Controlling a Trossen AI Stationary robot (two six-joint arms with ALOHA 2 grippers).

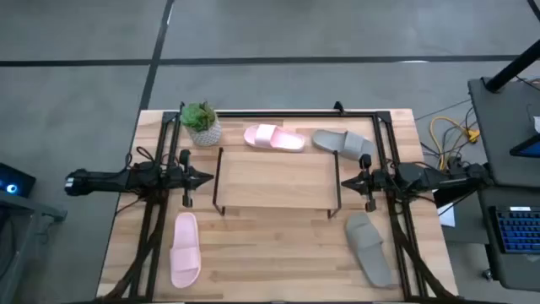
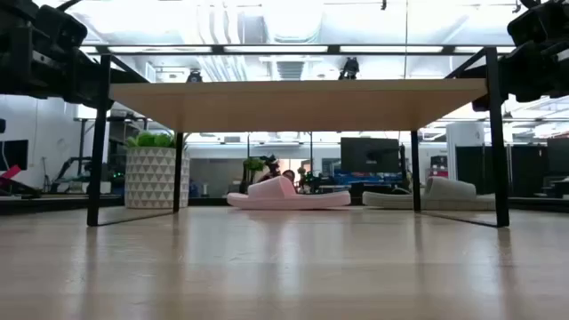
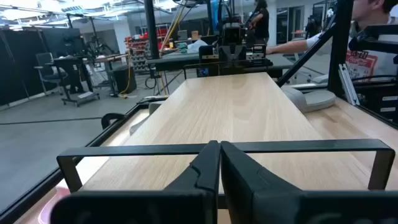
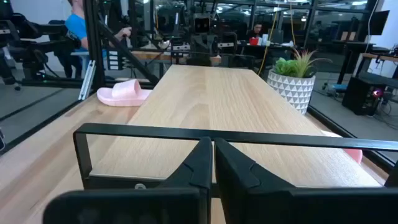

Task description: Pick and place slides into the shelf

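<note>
The shelf (image 1: 276,180), black rods with a light wooden board, stands mid-table on its rod feet. One pink slide (image 1: 274,138) and one grey slide (image 1: 343,142) lie flat beyond its far side; both show under the board in the low view, pink slide (image 2: 289,194) and grey slide (image 2: 444,191). A second pink slide (image 1: 185,249) lies near left, a second grey slide (image 1: 369,247) near right. My left gripper (image 1: 207,178) hovers shut at the shelf's left end, my right gripper (image 1: 346,181) shut at its right end. Neither touches anything.
A potted plant (image 1: 202,124) in a white patterned pot stands at the far left corner, close to the shelf. A black frame (image 1: 278,112) runs along the table's far edge and sides. Bare wood lies between the shelf and the near edge. People and benches show beyond the table.
</note>
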